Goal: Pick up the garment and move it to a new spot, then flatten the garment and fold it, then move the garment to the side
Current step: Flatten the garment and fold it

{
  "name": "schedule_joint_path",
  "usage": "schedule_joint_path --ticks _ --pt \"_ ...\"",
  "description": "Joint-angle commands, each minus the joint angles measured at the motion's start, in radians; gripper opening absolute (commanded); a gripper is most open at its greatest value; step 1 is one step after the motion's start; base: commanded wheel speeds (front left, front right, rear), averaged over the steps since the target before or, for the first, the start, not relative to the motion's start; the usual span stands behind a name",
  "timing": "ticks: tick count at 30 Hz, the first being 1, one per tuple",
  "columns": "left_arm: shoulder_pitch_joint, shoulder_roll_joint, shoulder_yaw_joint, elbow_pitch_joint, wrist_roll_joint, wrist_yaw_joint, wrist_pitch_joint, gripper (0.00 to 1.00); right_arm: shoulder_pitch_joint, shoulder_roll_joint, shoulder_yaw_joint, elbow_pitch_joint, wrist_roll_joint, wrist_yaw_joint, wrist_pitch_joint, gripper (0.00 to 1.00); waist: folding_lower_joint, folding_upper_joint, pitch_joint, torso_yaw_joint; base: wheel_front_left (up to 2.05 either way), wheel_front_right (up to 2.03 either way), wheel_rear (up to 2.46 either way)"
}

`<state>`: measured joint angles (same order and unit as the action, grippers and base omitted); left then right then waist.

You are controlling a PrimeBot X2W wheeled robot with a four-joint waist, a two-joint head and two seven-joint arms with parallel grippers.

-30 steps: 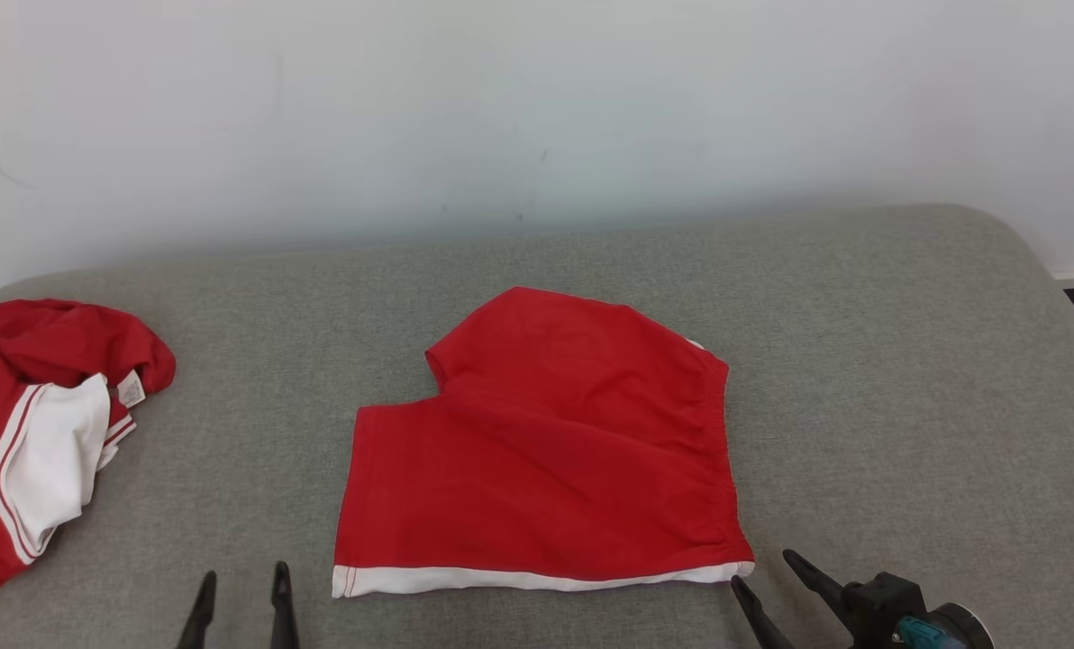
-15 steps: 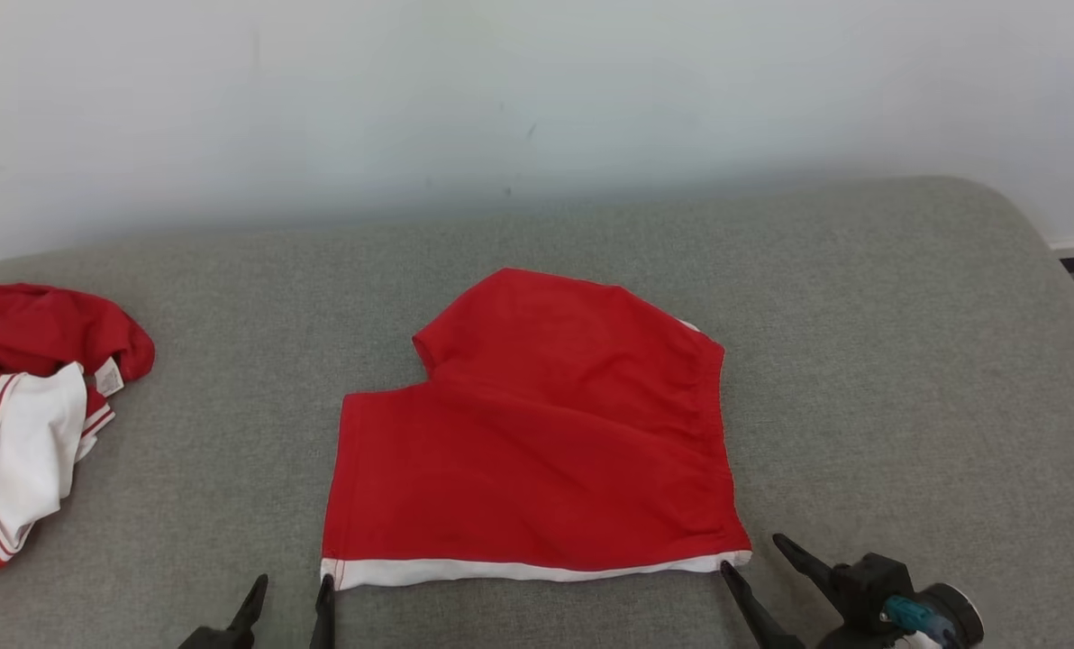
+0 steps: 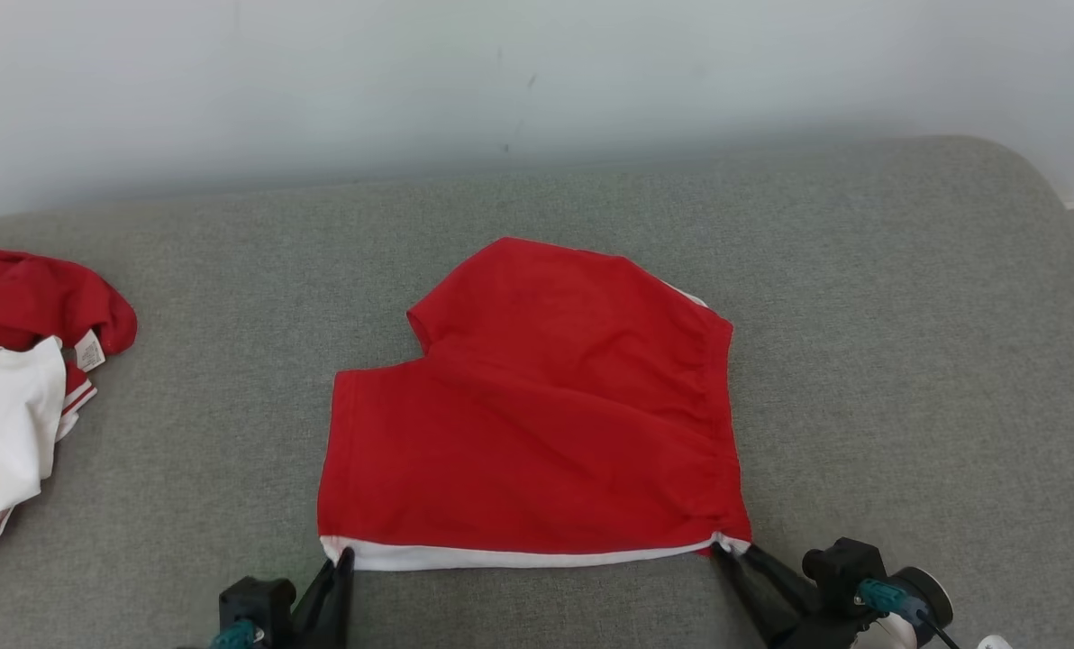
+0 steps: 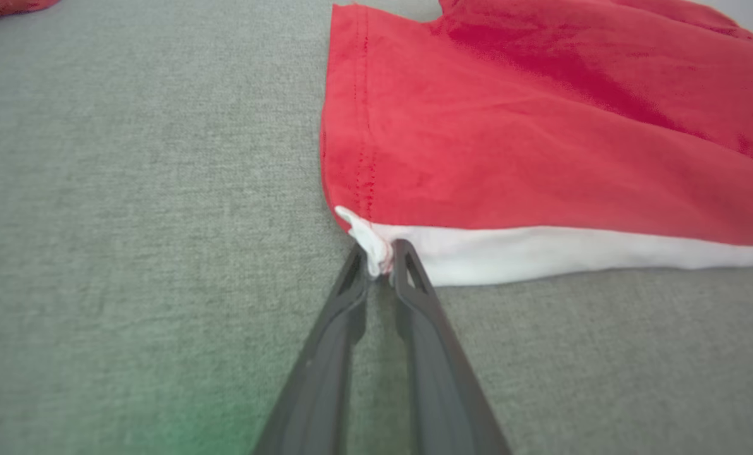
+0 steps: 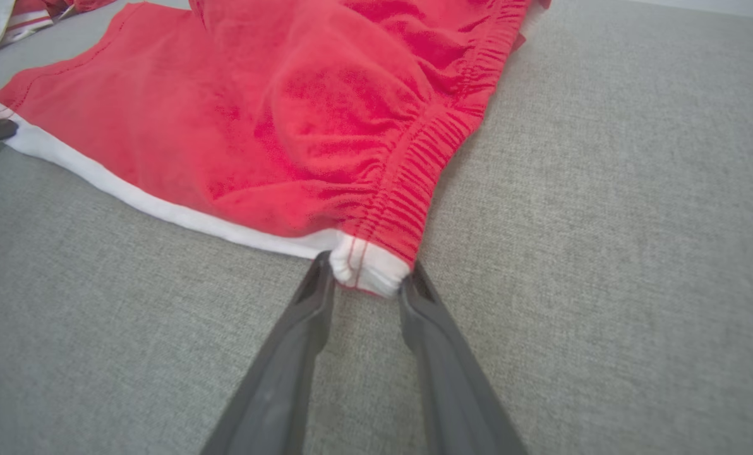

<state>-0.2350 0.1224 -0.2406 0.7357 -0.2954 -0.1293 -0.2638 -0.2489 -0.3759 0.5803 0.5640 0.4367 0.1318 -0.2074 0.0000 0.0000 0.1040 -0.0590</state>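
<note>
At the near edge of the grey cushion (image 3: 906, 361), my left gripper (image 4: 379, 262) and right gripper (image 5: 367, 278), wide a second ago, now pinch both front corners of the red shorts (image 3: 537, 424), which lie flat mid-cushion, ready for folding.

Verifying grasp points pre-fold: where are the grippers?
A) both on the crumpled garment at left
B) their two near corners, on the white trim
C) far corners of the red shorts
B: on the red shorts, the left gripper pinches the near left white corner, the right gripper the near right one.
</note>
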Motion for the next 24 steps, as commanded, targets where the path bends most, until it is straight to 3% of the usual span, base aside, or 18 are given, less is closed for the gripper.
schedule_joint_path --ticks 1,16,24 --pt "-0.024 -0.008 0.0 0.001 -0.036 -0.001 -0.001 0.0 -0.014 -0.002 0.01 0.001 0.011 -0.002 -0.011 0.0 0.0 0.0 0.005 0.003 0.0 0.0 0.0" --pt "0.062 0.038 0.055 -0.214 0.012 0.0 -0.002 0.0 -0.007 -0.04 0.016 -0.133 0.041 -0.002 -0.03 0.0 0.0 0.0 -0.039 -0.002 0.0 0.0 0.0" --pt "-0.251 0.16 -0.056 -0.313 0.027 0.0 0.065 0.0 -0.256 -0.08 -0.005 -0.242 0.096 -0.002 0.095 0.0 0.0 0.0 0.046 -0.029 0.0 0.0 0.0"
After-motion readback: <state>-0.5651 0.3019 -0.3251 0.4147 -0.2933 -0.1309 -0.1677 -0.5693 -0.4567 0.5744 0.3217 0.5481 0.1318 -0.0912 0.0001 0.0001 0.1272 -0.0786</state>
